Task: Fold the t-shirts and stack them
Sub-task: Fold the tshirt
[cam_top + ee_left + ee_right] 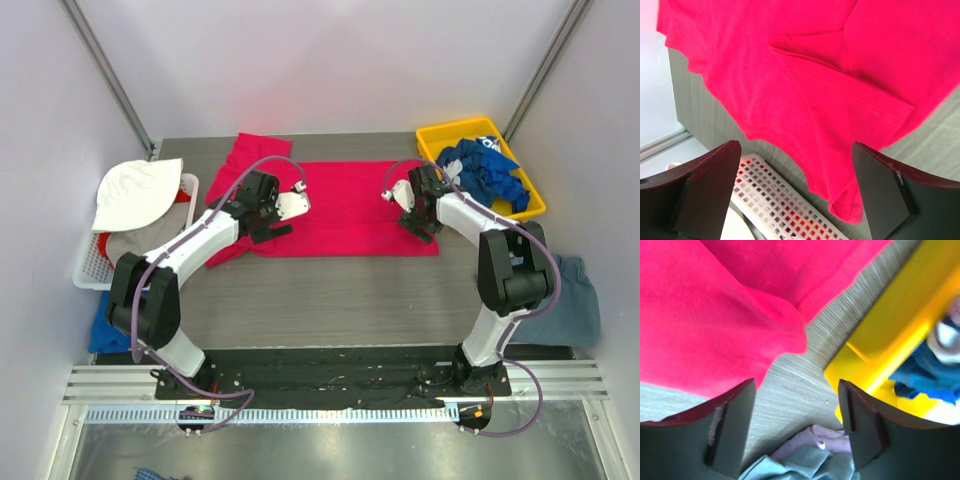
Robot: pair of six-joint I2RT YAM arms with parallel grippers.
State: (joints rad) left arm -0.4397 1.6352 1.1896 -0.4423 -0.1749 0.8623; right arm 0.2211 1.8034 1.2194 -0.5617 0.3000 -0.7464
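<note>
A bright pink-red t-shirt (345,205) lies spread flat across the middle of the table, one sleeve reaching to the back left. My left gripper (271,222) is open and empty over its left part; in the left wrist view (795,150) the shirt's sleeve and hem (805,85) show between the jaws. My right gripper (415,214) is open and empty over the shirt's right edge (715,315), the jaws (796,385) framing bare table. Royal blue t-shirts (485,172) lie piled in a yellow bin (437,135). A slate grey-blue t-shirt (578,298) lies at the right edge.
A white lattice basket (88,270) with a white cloth (135,190) stands at the left; it also shows in the left wrist view (775,195). A blue cloth (103,330) lies below it. The yellow bin (900,325) is close to my right gripper. Grey-green and lilac cloth (805,455) show below.
</note>
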